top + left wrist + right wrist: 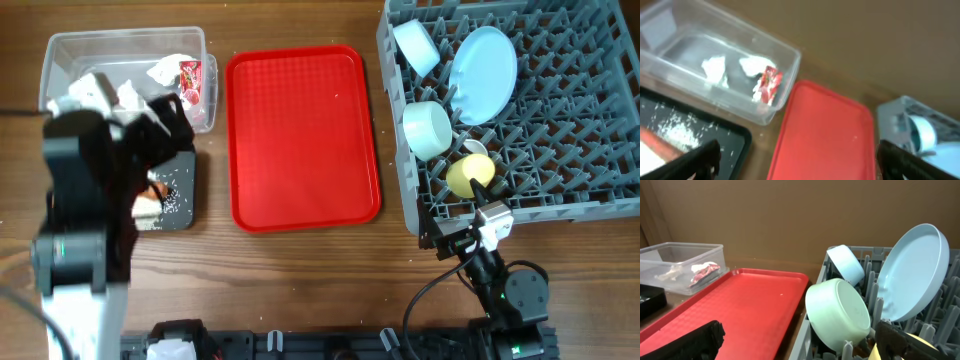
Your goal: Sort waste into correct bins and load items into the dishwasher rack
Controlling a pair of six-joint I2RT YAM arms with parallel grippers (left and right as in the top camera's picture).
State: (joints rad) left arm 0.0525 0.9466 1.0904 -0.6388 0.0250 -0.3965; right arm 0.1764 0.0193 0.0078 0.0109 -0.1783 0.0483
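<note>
left claw: (797,150) fingers spread wide with nothing between them. it hangs over the far end of the black tray, facing the tub and the red tray.
right claw: (800,330) also wide apart and empty, low at the front edge of the dishwasher rack, just beside the yellow cup.
black tray: (705,117) holds scattered rice grains (675,131) and an orange strip that i take for the carrot (657,142). the arm hides much of this bin from above.
clear tub: (60,50) just behind the black tray. the red-and-white wrapper (189,78) and crumpled paper (165,70) lie inside it.
red tray: (300,130) between the bins and the rack, with nothing on it.
dishwasher rack: (580,170) at the far right. the plate (483,60) stands on edge between pegs, a pale bowl (415,45) leans in the back corner, the mint-green bowl (428,128) lies tipped in front of it, and the yellow cup (468,175) sits nearest the front.
not made out: the second pale bowl and the brown lump. they may be hidden by the arm or by other dishes.
done: waste sits in both bins, and five items are racked, the white spoon among them.
left: judging by the bare table and red tray, little or nothing. only the unseen pieces stay in doubt.
</note>
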